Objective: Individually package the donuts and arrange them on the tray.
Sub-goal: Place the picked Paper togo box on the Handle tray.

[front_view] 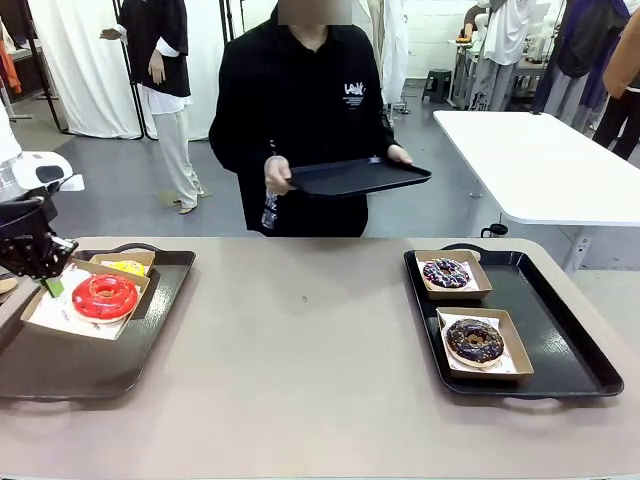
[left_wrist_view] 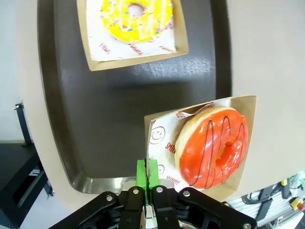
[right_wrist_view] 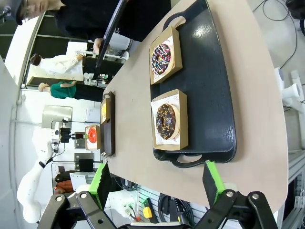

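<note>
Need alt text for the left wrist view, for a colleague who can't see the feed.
The left gripper, shut, pinches the edge of a cardboard box holding the red donut over a dark tray. Farther along the tray sits the yellow sprinkled donut in its own box.

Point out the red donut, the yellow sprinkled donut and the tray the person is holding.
red donut (left_wrist_view: 214, 145), left wrist view, on its orange-red glaze.
yellow sprinkled donut (left_wrist_view: 136, 19), left wrist view, on its icing.
person's tray (front_view: 360, 176), front view, on its dark flat surface.

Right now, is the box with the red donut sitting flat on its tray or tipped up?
Tipped up. The left fingers pinch the box edge; in the front view it slants over the tray rim, red donut inside.
</note>
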Controlling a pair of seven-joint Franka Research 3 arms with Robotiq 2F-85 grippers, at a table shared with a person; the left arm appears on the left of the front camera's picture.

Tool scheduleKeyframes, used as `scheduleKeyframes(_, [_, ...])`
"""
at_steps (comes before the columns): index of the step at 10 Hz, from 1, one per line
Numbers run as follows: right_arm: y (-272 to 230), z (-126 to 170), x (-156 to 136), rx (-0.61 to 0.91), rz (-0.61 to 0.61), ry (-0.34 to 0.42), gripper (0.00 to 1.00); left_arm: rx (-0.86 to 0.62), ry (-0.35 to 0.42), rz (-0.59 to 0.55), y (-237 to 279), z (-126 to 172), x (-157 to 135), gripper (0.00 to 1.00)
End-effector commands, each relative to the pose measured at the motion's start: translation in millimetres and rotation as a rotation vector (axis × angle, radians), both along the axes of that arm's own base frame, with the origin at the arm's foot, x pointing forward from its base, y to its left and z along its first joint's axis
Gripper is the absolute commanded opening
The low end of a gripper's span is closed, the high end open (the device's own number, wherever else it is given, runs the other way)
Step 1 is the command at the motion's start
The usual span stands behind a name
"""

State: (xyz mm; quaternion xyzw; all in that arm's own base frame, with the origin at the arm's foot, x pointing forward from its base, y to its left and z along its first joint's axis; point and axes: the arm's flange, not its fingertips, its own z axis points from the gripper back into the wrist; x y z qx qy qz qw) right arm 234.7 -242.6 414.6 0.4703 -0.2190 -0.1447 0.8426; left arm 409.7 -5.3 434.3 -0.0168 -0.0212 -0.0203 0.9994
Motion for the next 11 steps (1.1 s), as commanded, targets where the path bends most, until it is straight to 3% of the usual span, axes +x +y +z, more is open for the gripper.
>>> scheduleKeyframes(1, [1,3,-2,0.012,-0.002,0.0,1.0,0.043,-0.005,-0.027,6,-11,7,0.01])
scheduleKeyframes(9, [1,3,-2,0.012,-0.002,0.0,1.0,0.011,0.004,-0.002,3,-7,2,0.01])
scheduleKeyframes(11, [1,3,-2,0.012,-0.002,0.0,1.0,0.013,-0.004,-0.023,2,-18,2,0.01])
